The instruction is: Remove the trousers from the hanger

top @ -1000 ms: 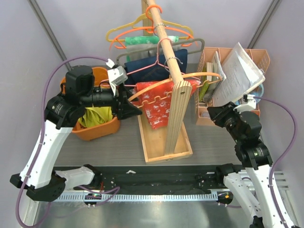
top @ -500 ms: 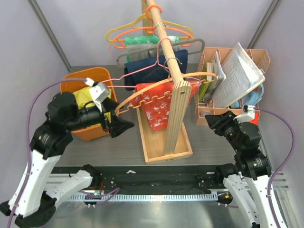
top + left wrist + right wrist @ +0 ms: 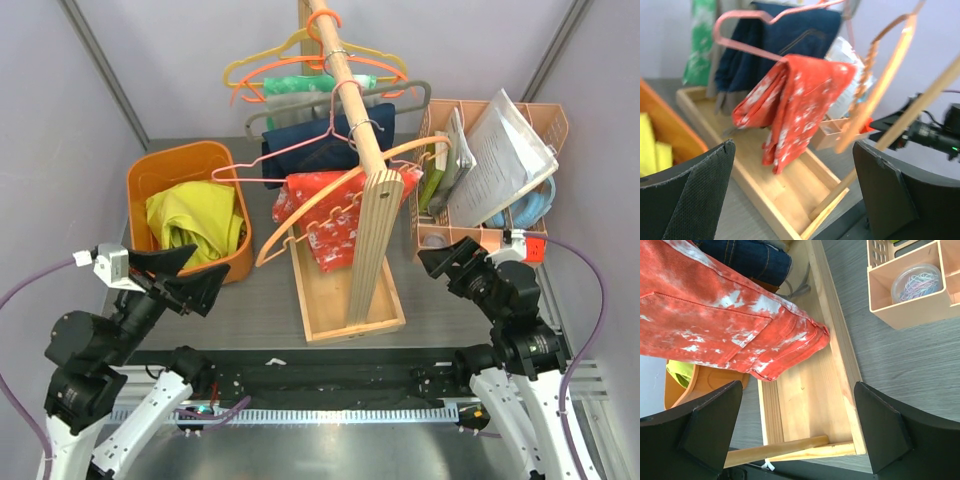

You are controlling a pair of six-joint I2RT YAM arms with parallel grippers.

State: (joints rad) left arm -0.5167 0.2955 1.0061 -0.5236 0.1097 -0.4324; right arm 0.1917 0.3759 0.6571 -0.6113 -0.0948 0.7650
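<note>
Nearest to us, the left gripper (image 3: 200,275) hangs high over the near left of the table (image 3: 440,300) with its jaws spread and nothing between them. The right gripper (image 3: 440,262) sits at the near right, jaws likewise spread and empty, facing the wooden rack (image 3: 330,320). Just beyond the left jaws stands the orange bin (image 3: 140,185), and the trousers (image 3: 190,218) lie bunched inside it, well apart from the hanger (image 3: 872,92). We judge the removal done, or all but done. Further back the hanger hangs bare at the rack, its long axis slanting from near-left, where its end dips low, up to far-right across the upright post. We think its hook sits on the rail, though the post hides that spot. Beside it the red cloth (image 3: 330,235) hangs over a thin pink hanger, with a navy garment (image 3: 310,150) behind. The trousers lie to the left of where the left jaws point and far across the rack from the right, so the left arm is plainly the nearer; any next move would be a tidy-up or a retreat.
</note>
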